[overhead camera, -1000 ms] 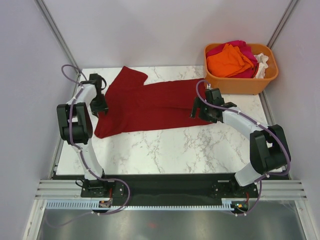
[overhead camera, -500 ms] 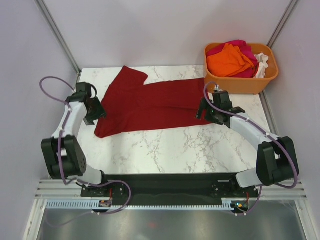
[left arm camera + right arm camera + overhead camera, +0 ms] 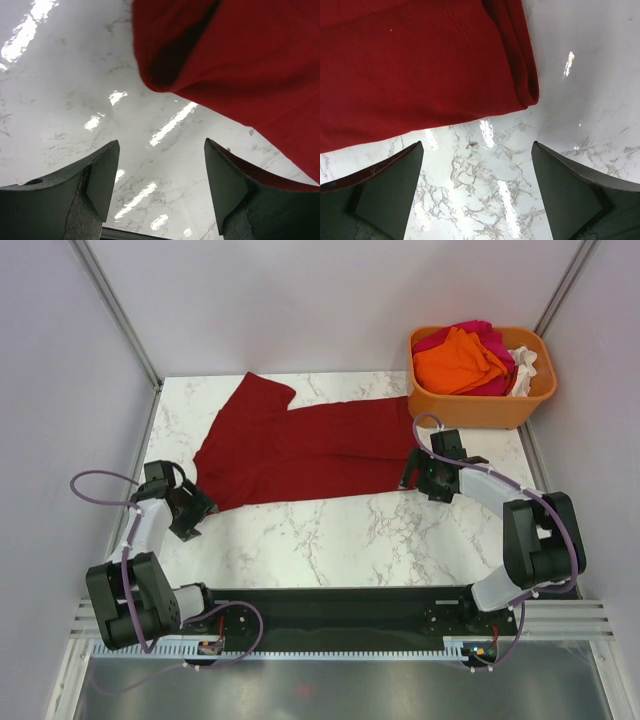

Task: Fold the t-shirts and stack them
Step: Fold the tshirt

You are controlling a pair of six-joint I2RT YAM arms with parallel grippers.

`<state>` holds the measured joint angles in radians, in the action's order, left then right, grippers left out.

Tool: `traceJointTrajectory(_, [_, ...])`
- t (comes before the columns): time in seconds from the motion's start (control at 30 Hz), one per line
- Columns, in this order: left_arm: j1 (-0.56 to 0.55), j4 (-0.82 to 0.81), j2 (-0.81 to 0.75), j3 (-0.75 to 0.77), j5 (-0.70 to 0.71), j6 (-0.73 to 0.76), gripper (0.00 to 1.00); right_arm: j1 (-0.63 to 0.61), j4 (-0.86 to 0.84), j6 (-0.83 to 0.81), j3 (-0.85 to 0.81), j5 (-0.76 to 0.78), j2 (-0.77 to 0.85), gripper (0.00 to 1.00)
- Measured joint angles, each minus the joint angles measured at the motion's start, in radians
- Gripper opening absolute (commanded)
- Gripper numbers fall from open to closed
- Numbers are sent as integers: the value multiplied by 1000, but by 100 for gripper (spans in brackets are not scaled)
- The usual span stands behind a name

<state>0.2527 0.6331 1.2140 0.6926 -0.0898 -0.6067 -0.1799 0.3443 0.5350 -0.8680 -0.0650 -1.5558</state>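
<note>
Red shirt [image 3: 300, 455] lies flat across the far half of the table [image 3: 350, 540], running left to right, one sleeve pointing to the far-left corner. It looks folded over lengthwise, with a doubled edge at its right end.

Left gripper [image 3: 192, 510] sits low at the near-left, just off the shirt's near-left corner. It is spread wide with nothing held. In the left wrist view, bare marble shows between the fingers [image 3: 102, 180], and the cloth's rounded corner hangs just ahead of them. The cloth runs close past the right-hand finger; contact is unclear.

Right gripper [image 3: 415, 478] is at the shirt's right end, near the tub [image 3: 480, 410]. It is also spread wide and empty. In the right wrist view, the fingers [image 3: 390, 190] stand over bare marble, and the shirt's thick folded corner is just ahead, not between them.

The tub stands at the far-right corner of the table, touching or just beside the shirt's far-right edge — can't tell which. Inside it is a heap: orange shirt [image 3: 455, 360] on top, pink shirt [image 3: 480, 332] under and behind it, white shirt [image 3: 524, 370] bunched at the right wall. All are crumpled.
</note>
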Motion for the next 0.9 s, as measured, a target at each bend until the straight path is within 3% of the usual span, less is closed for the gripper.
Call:
traceJointTrajectory(0.23, [53,-26,30,-28,1,-7,76,19,-62,22,-4,19,-49,94])
traceJointTrajectory(0.57, [60,-44,70,-28,1,-8,74,37,-139,40,-40,22,-113,71])
traceJointTrajectory(0.6, [60,-47,74,-28,0,-14,60,39,-143,39,-40,21,-114,70])
traceJointTrajectory(0.9, [60,-295,145,-26,37,-62,63,40,-179,40,-39,16,-126,70])
